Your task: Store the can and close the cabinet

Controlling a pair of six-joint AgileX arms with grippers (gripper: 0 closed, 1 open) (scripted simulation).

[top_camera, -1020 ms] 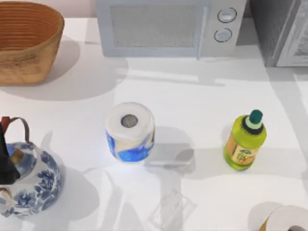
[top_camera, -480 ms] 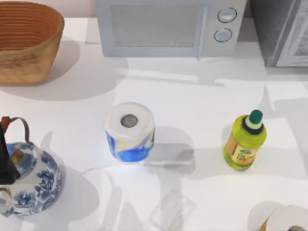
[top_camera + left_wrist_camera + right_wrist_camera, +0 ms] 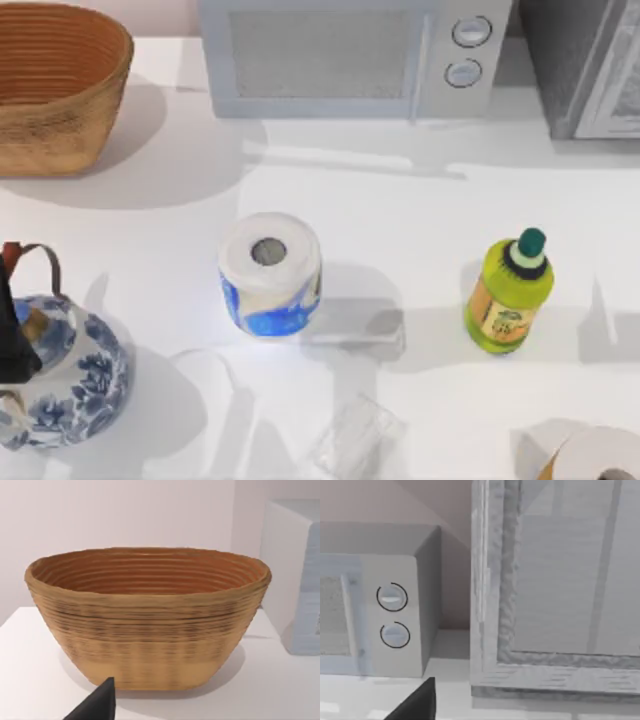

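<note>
Cabinet work is over: you are facing the grey cabinet (image 3: 555,595) with the right pincer (image 3: 415,702), whose spread I cannot tell, and needing only to draw back next.

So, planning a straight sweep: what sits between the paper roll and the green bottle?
Nothing: in the top view, bare table with shadows runs from the roll to the bottle.

A dark part of the left hand (image 3: 12,335), probably one finger, shows at the table's left edge.
</note>
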